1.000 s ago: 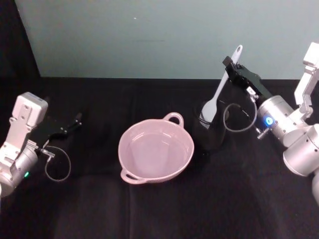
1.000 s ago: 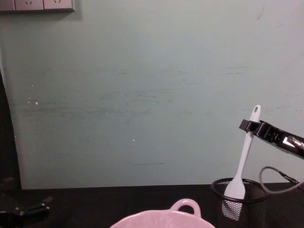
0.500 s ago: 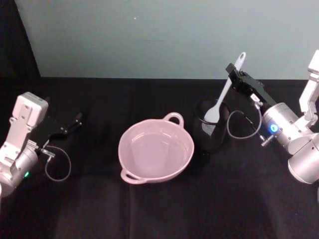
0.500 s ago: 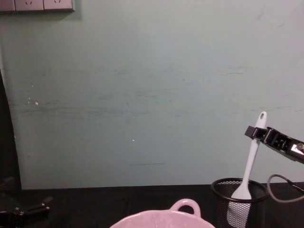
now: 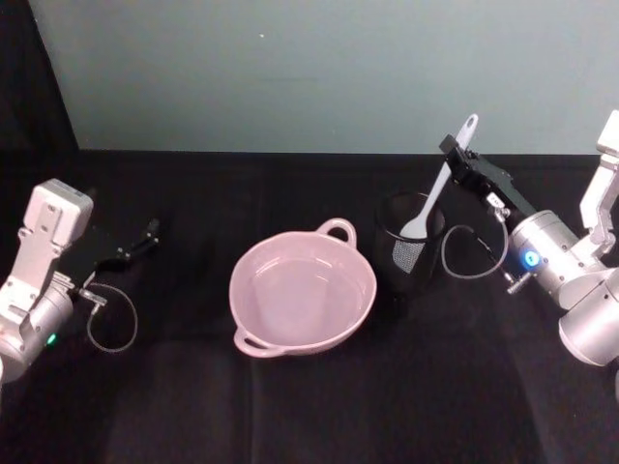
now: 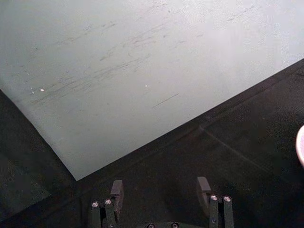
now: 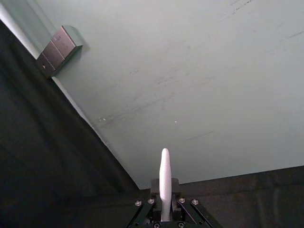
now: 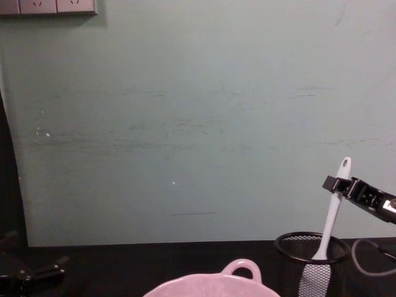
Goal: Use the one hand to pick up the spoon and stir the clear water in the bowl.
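The spoon (image 5: 441,187) has sunk deeper into the black wire-mesh cup (image 5: 410,253) since earlier; the right end effector (image 5: 455,151) is clamping its handle. The pink bowl (image 5: 303,290) is sitting mid-surface, beside the cup. The left end effector (image 6: 159,195) is resting wide open near the surface's left edge.

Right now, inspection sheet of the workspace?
Surface: black cloth table.
Job's things: white plastic spoon, blade inside black wire-mesh cup; pale pink glossy bowl holds clear water, left of the cup.
Clutter: nothing seen.
Grippers: right gripper shut on the spoon's handle near its top; left gripper open, parked at table's left.
Cables: grey loops at right wrist and left wrist.
Surroundings: pale green wall, wall sockets.
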You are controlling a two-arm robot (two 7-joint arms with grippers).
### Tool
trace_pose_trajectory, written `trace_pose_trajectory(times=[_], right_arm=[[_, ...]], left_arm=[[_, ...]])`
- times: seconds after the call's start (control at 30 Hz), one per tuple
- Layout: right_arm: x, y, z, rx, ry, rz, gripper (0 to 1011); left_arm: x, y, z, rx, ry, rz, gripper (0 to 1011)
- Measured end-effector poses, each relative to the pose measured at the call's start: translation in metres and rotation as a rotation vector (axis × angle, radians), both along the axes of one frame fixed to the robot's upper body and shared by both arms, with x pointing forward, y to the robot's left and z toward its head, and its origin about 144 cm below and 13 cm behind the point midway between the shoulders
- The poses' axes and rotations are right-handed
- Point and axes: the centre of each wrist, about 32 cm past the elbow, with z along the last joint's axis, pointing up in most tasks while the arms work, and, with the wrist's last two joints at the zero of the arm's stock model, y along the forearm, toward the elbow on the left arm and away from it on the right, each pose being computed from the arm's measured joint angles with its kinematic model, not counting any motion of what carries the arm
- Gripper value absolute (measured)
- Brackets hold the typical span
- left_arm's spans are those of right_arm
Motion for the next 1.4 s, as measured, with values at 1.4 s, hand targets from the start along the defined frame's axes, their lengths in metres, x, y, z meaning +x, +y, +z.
trace_pose_trajectory(times=[1.4], right_arm=[[-0.003,0.0,-0.01,0.008,-0.004,0.026,407]], left_arm=[[0.0,0.0,0.0,0.0,0.0,0.0,1011]])
